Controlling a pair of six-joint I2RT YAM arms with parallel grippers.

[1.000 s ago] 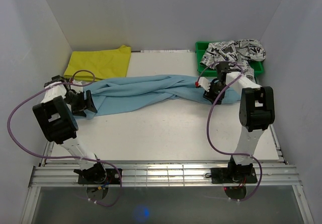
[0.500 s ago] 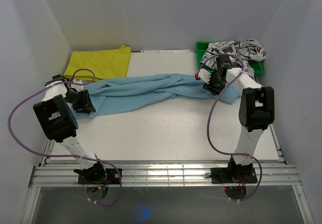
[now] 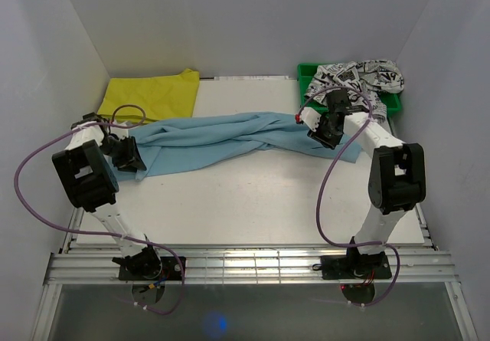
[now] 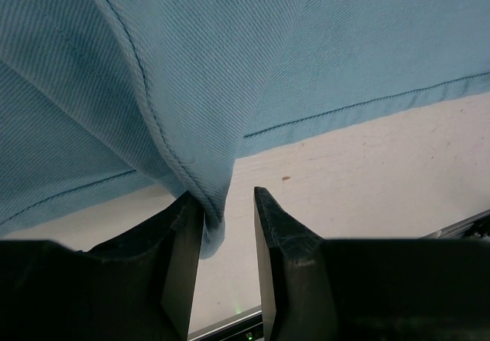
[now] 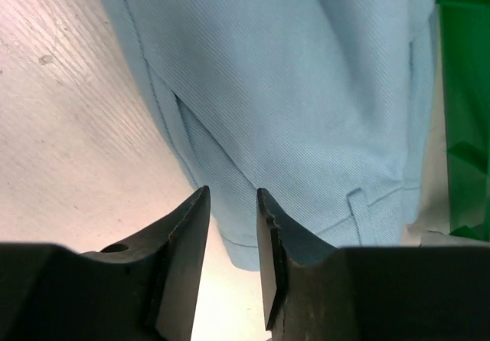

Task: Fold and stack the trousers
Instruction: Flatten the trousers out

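- desk (image 3: 253,195): white, carrying everything.
- the trousers (image 3: 222,136): light blue, stretched in a twisted band across the desk from left to right, between the two arms.
- yellow garment (image 3: 153,94): flat at the far left corner, just beside the trousers.
- printed garment (image 3: 356,77): black on white, heaped over the green bin (image 3: 306,73) at the far right.
- left tool (image 4: 228,195): partly open around a raised seamed fold at the trousers' left end.
- right tool (image 5: 232,194): fingers narrowly apart over the trousers' right-end edge; i cannot tell if they pinch it.
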